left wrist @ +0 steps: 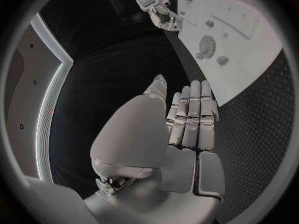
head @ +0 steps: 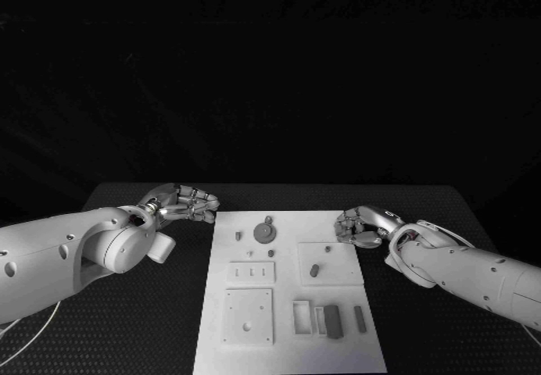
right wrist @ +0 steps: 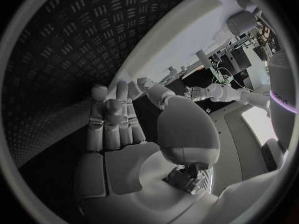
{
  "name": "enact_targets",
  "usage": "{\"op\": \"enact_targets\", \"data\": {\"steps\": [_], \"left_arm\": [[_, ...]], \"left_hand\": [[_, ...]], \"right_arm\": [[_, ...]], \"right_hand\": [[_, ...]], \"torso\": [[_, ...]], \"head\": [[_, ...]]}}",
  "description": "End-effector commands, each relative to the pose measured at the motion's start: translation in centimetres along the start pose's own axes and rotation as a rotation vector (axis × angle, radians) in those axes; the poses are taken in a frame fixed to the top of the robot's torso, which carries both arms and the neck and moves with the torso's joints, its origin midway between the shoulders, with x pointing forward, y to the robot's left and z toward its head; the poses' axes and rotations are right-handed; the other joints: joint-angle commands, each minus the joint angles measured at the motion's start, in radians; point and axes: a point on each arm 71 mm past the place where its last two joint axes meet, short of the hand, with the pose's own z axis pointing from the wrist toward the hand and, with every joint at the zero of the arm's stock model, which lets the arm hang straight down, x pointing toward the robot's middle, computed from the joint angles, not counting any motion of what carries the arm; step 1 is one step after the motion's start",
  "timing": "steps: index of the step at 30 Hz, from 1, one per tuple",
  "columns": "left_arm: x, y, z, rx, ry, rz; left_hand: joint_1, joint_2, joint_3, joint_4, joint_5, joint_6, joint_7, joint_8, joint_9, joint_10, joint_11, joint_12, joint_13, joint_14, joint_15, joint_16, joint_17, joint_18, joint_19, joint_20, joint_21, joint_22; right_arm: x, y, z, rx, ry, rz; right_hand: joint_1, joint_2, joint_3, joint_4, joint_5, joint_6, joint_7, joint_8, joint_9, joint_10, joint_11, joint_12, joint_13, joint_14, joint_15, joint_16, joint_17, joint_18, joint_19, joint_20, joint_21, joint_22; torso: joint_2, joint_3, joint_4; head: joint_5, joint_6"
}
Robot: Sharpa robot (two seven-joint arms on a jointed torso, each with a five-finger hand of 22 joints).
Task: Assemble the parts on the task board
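Head view: the white task board (head: 288,344) lies at lower centre of the frame on the black worktop (head: 135,344). It carries a grey gear (head: 265,231) near its upper edge, small grey parts in recessed plates, and dark bars at lower right. The left robot hand (head: 184,205) and right robot hand (head: 361,227) flank it, fingers curled, holding nothing.
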Motion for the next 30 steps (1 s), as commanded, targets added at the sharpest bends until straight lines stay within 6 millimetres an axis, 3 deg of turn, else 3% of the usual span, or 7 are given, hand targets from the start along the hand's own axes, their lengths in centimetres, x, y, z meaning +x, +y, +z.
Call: {"op": "enact_targets", "data": {"steps": [1,8,15,21,30], "left_arm": [[0.23,-0.17,0.01,0.011,0.019,0.001],[0.24,-0.15,-0.07,0.009,0.021,0.000],[0.16,-0.13,-0.13,0.010,0.021,0.002],[0.16,-0.13,-0.13,0.009,0.021,0.002],[0.16,-0.12,-0.14,0.008,0.021,0.002]], "left_hand": [[-0.004,-0.010,-0.003,-0.001,0.005,-0.002,0.020,-0.004,-0.001,0.004,0.001,-0.006,0.001,-0.003,0.002,-0.006,0.002,0.003,0.000,0.002,-0.004,-0.002],[-0.004,-0.010,-0.003,-0.001,0.005,-0.002,0.020,-0.004,-0.002,0.004,0.001,-0.006,0.001,-0.003,0.002,-0.006,0.002,0.003,0.000,0.002,-0.004,-0.002],[-0.004,-0.011,-0.004,-0.001,0.005,-0.002,0.020,-0.004,-0.002,0.004,0.001,-0.006,0.001,-0.003,0.002,-0.007,0.002,0.003,0.000,0.002,-0.005,-0.002],[-0.004,-0.011,-0.004,-0.001,0.005,-0.002,0.020,-0.004,-0.002,0.004,0.001,-0.006,0.001,-0.003,0.002,-0.007,0.003,0.003,0.000,0.002,-0.005,-0.002],[-0.004,-0.011,-0.004,-0.001,0.005,-0.002,0.020,-0.004,-0.002,0.004,0.001,-0.006,0.001,-0.003,0.002,-0.007,0.003,0.003,0.000,0.002,-0.005,-0.002]], "right_arm": [[0.38,0.22,0.04,-0.006,0.005,-0.006],[0.47,0.21,0.07,0.005,0.001,-0.006],[0.84,0.25,0.07,0.009,0.003,-0.004],[0.83,0.05,0.00,0.016,0.008,-0.011],[0.90,0.00,-0.04,0.016,0.021,-0.008]], "right_hand": [[0.000,0.013,-0.004,0.001,0.001,0.015,0.006,0.005,0.002,0.007,0.000,0.000,0.000,0.003,-0.007,0.005,0.001,0.013,0.004,-0.006,0.006,0.022],[-0.004,0.012,-0.010,-0.003,0.000,0.017,-0.003,0.002,0.004,0.039,-0.010,0.064,0.054,0.010,-0.018,0.003,0.003,0.013,0.010,-0.010,0.010,0.021],[-0.006,0.014,-0.010,-0.001,0.001,0.021,-0.007,-0.005,0.008,0.008,-0.016,0.178,0.181,0.021,-0.023,0.008,0.012,0.013,0.020,-0.015,0.017,0.021],[-0.003,0.032,-0.008,-0.010,0.001,0.033,-0.013,-0.004,0.013,0.004,-0.021,0.245,0.246,0.027,-0.028,0.019,0.024,0.013,0.025,-0.019,0.026,0.022],[-0.007,0.023,-0.011,-0.017,0.001,0.030,-0.011,-0.010,0.014,-0.008,-0.020,0.278,0.282,0.026,-0.026,0.021,0.030,0.013,0.023,-0.020,0.030,0.022]], "torso": [[0.000,0.0005,0.0001],[0.000,-0.0001,0.0011],[0.000,0.0010,-0.0009],[0.000,0.0005,0.0002],[0.000,0.0009,-0.0002]], "head": [[0.000,0.000],[-0.001,-0.004],[0.001,-0.008],[0.001,-0.009],[0.001,-0.010]]}}
